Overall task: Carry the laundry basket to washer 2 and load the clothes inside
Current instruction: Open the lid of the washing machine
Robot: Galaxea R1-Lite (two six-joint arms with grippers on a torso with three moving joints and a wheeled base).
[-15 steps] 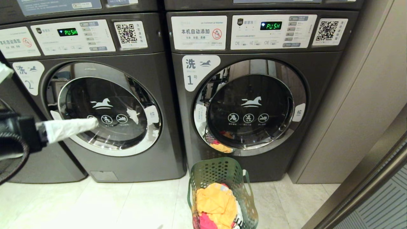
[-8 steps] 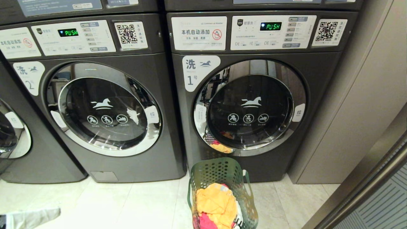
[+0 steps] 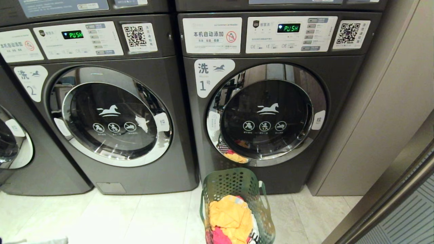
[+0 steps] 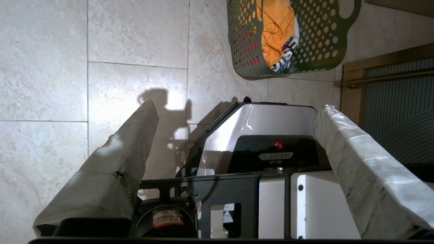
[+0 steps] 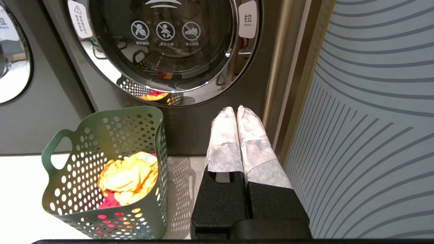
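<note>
- basket-carrying step not yet done, i judge: the laundry basket (image 3: 237,203) stands on the floor (image 3: 135,217) at the foot of the washer labelled 1 (image 3: 271,112), and washer 2 (image 3: 112,115) is the next machine to the left, door shut.
- the clothes (image 3: 230,217), yellow-orange over red-pink with a bit of white, fill the basket's lower part.
- left gripper (image 4: 237,112) is spread wide, empty, pointing down at the floor over the robot's base (image 4: 271,135).
- right gripper (image 5: 236,112) is pressed together, empty, just beside the basket.
- next move calls for gripping a handle or the rim and shifting left.
</note>
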